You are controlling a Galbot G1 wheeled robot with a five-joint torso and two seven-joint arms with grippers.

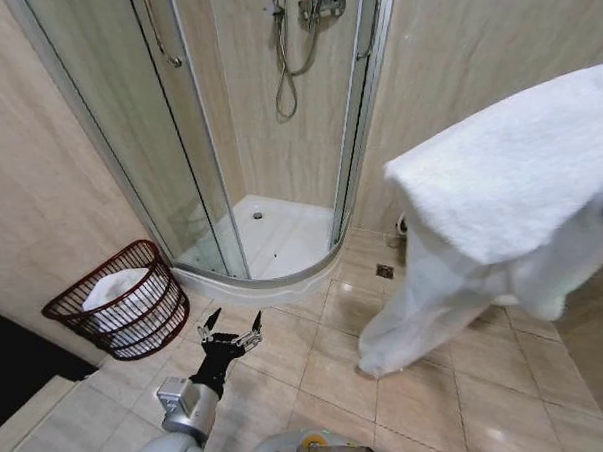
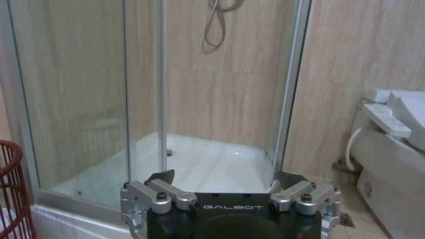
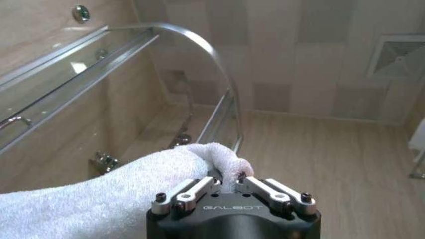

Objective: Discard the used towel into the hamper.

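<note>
- One hamper (image 1: 120, 299) stands on the floor (image 1: 438, 380) at about 9 o'clock in the head view, against the wall and just beside the shower (image 1: 272, 227) base; something white lies inside it (what it is cannot be told).
- One towel (image 1: 491, 213) hangs at about 3 o'clock in the head view, draped high and trailing down, well apart from the hamper.
- Two grippers are at work or waiting.
- The right gripper (image 3: 229, 185) is raised high, well below the top rail of the shower glass; its fingers (image 3: 196, 190) are closed on a bunched fold of the towel, which spreads back over the wrist.
- The left gripper (image 1: 233, 329) sits low at about 6 o'clock in the head view, forearm reaching forward over the floor, pointing toward the shower; its fingers (image 2: 162, 177) are spread apart and hold nothing.
- In the left wrist view a sliver of the hamper's red bars lies at the edge, and one toilet (image 2: 398, 134) stands against the opposite wall.
</note>
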